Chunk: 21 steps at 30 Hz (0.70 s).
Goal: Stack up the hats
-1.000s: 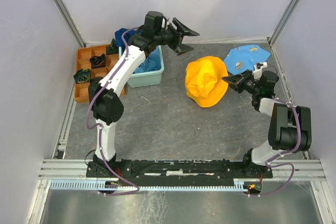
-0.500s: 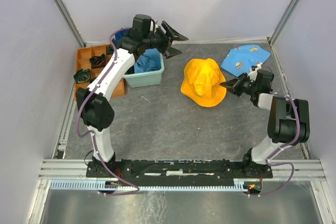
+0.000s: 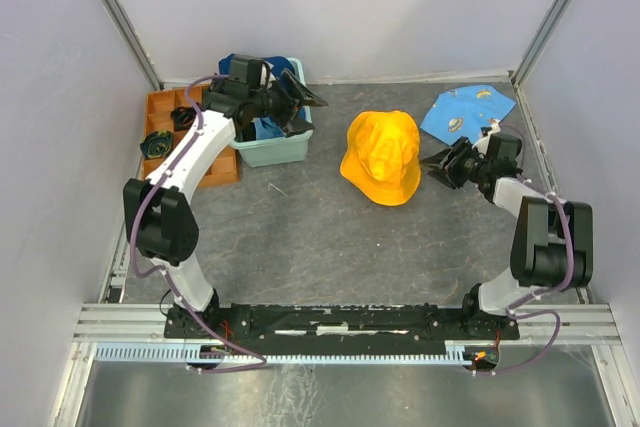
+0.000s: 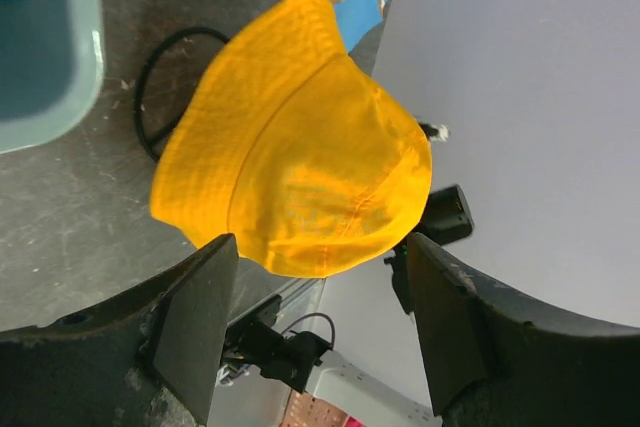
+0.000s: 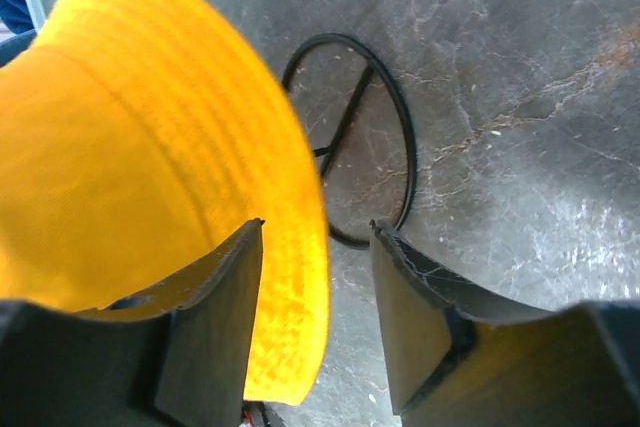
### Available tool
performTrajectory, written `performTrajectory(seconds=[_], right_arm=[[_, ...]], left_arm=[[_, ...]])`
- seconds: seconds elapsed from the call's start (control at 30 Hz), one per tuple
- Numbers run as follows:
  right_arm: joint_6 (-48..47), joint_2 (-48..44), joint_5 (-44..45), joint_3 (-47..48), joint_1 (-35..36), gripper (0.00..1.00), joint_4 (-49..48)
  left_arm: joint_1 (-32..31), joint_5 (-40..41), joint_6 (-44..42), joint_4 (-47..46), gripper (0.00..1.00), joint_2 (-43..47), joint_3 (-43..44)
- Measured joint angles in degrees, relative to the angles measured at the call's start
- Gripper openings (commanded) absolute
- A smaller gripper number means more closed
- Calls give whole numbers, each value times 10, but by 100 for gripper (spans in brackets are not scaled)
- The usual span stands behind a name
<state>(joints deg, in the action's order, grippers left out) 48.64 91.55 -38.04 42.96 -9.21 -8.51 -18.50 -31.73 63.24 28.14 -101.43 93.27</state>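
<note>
The yellow hat (image 3: 380, 155) sits in the middle of the counter (image 3: 300, 222). The right tool (image 3: 434, 167) is just beside it. Its fingers are apart, and the hat's brim lies loose between them, not pinched. The left tool (image 3: 314, 117) hangs over the green tub (image 3: 275, 153) — spread wide, holding nothing.

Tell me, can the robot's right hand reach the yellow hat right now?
Probably yes. The right hand sits right at the edge of the yellow hat. Its fingers are open, the brim seems to lie between them, and nothing stands in the way.
</note>
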Motion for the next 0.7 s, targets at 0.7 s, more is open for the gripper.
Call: performTrajectory(seconds=[0.7], right_arm=[[-94, -232, 174, 93, -3, 61, 249]], left_arm=[[173, 139, -172, 166, 73, -58, 182]])
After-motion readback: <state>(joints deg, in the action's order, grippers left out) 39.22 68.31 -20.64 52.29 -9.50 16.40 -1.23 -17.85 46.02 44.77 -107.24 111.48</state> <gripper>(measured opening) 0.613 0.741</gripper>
